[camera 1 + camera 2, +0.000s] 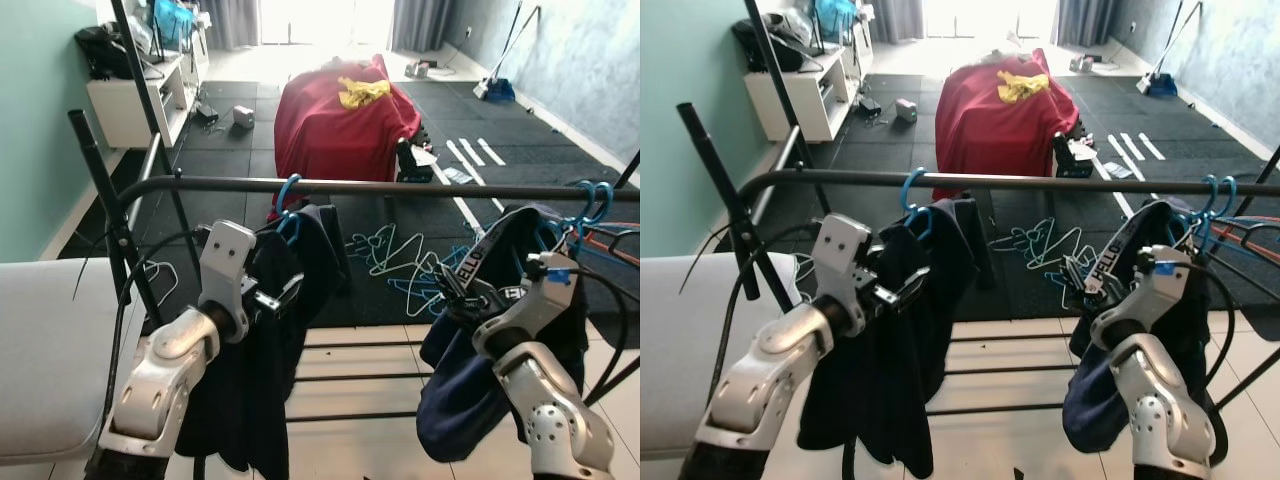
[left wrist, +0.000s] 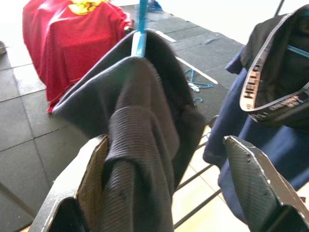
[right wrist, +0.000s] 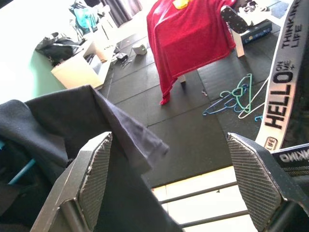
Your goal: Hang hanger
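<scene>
A blue hanger [image 1: 287, 196] hooks over the black rail [image 1: 400, 188] of a clothes rack and carries a dark garment [image 1: 262, 370]. My left gripper [image 1: 272, 298] is raised against this garment's side, open; in the left wrist view the cloth [image 2: 140, 159] drapes against one finger [image 2: 91, 179] while the other finger [image 2: 256, 179] stands well apart. Another blue hanger [image 1: 590, 205] sits at the rail's right end with a navy garment [image 1: 470, 390] and a "HELLO" band [image 1: 478, 262]. My right gripper [image 1: 450, 288] is open beside that garment, with nothing between its fingers [image 3: 94, 179].
Loose hangers [image 1: 400, 262] lie on the black mat beyond the rack. A red cloth [image 1: 345, 120] covers something further back. A white shelf unit [image 1: 140, 95] stands at the far left. A grey padded surface [image 1: 40, 350] is at my near left. The rack's lower bars [image 1: 350, 378] cross the tiled floor.
</scene>
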Robot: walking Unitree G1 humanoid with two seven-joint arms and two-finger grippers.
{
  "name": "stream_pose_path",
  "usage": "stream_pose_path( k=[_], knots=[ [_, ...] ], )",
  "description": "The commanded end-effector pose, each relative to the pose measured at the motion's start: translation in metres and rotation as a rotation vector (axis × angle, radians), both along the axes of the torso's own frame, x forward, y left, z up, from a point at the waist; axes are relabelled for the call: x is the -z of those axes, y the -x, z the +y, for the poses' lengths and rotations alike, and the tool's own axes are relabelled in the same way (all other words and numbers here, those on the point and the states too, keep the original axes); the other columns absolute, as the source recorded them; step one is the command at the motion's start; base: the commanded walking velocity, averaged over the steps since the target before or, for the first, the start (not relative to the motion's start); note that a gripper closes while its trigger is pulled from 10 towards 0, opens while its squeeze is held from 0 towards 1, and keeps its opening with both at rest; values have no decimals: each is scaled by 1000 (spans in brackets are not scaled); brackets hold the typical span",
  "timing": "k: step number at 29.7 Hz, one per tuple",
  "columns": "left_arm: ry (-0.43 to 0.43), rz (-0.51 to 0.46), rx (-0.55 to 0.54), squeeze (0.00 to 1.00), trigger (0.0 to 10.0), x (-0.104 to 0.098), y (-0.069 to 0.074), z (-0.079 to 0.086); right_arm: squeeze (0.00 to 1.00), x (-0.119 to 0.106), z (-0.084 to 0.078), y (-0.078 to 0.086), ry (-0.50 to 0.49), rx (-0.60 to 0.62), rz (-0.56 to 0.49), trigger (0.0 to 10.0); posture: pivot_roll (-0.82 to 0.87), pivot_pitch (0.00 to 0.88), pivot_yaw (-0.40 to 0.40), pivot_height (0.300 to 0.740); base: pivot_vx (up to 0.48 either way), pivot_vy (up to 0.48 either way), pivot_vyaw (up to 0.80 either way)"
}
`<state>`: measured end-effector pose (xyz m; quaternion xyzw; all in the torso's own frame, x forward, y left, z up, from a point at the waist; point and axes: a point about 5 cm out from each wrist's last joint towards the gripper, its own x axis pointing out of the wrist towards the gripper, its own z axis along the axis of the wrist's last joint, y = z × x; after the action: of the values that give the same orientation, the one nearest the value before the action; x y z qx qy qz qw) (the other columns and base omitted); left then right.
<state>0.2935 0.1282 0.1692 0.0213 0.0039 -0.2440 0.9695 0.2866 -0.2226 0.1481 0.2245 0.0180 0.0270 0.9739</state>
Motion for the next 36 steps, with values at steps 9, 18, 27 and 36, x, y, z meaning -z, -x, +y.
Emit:
stream_pose_path(
  k=[9, 18, 27, 36],
  knots=[
    [-84, 134, -206, 1000, 10000, 42, 20, 44, 0, -14, -24, -3, 206, 33, -1, 10000, -39, 93, -38, 740, 0, 0, 0],
    [-100, 95, -290, 0, 10000, 37, 16, 58, 0, -24, -52, -3, 303, 134, 33, 10000, -43, 96, -38, 740, 0, 0, -228],
    [-69, 89, -467, 0, 10000, 37, 20, 83, 0, -30, -50, -1, 321, 100, 10, 10000, -44, 98, -34, 740, 0, -321, -178],
    [-86, 106, -525, 0, 10000, 45, 23, 93, 0, -46, -50, -2, 397, 78, -11, 10000, -47, 90, -34, 740, 0, -480, 0]
  ],
)
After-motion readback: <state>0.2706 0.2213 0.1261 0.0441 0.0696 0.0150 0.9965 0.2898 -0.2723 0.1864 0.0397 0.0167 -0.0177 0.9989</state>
